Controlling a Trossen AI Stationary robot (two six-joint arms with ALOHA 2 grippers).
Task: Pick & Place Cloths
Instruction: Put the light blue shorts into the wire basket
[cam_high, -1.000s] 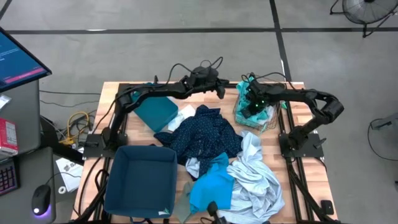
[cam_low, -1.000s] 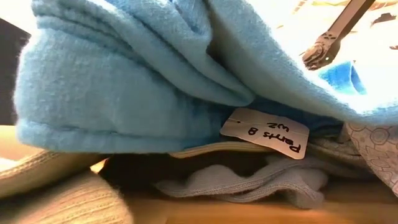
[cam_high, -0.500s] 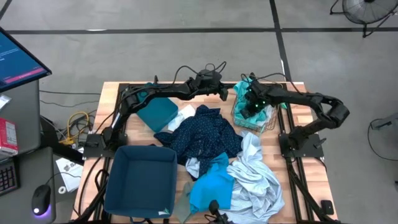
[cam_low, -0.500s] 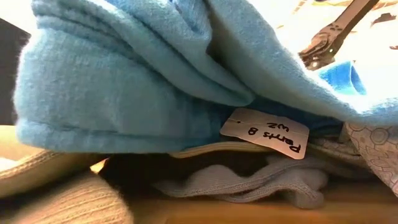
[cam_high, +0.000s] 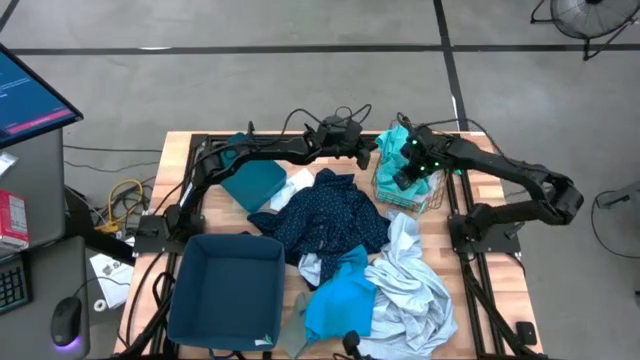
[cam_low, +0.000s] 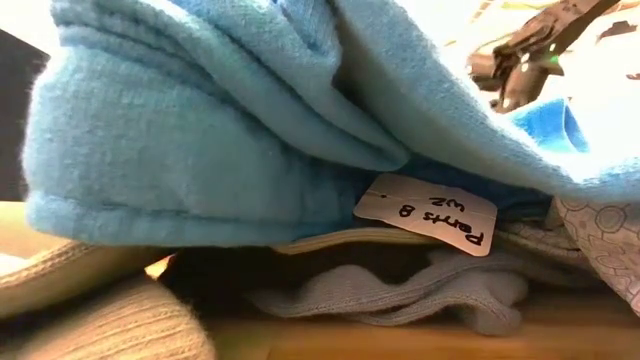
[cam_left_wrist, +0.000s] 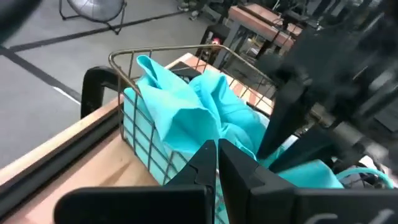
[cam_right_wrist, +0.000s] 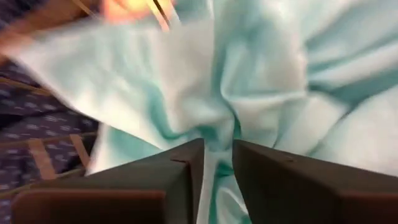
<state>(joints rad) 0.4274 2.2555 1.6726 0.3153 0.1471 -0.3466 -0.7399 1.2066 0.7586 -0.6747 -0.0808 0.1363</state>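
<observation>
Seen from above, your right gripper (cam_high: 408, 172) sits over the wire-mesh basket (cam_high: 385, 185) at about one o'clock on the wooden table (cam_high: 470, 215); its wrist view shows the two dark fingers (cam_right_wrist: 180, 163) drawn narrow, only a slim gap between them, pinching a fold of the turquoise-and-white cloth (cam_right_wrist: 261, 81) that fills the basket; your left gripper (cam_high: 368, 152) hovers just beside the basket's nine o'clock side, at roughly twelve o'clock on the table; in its wrist view the fingers (cam_left_wrist: 205, 163) are pressed together on nothing, pointing at the basket wall (cam_left_wrist: 140, 134) with the turquoise cloth (cam_left_wrist: 186, 106) heaped above the rim; the other arm shows dark and blurred beyond it. At the table's centre you find the navy dotted cloth (cam_high: 330, 215) spread in a loose heap; at four to five o'clock lies the pale grey-blue cloth (cam_high: 415, 280), touching the bright blue cloth (cam_high: 340, 295) at six o'clock; a dark-blue bin (cam_high: 228, 288) occupies seven o'clock; a teal bin (cam_high: 255, 180) lies tilted at ten o'clock. The table-level camera is largely covered by light blue fabric (cam_low: 220, 130) bearing a handwritten paper tag (cam_low: 428, 212); a dark arm (cam_low: 530, 45) shows at its upper right.
</observation>
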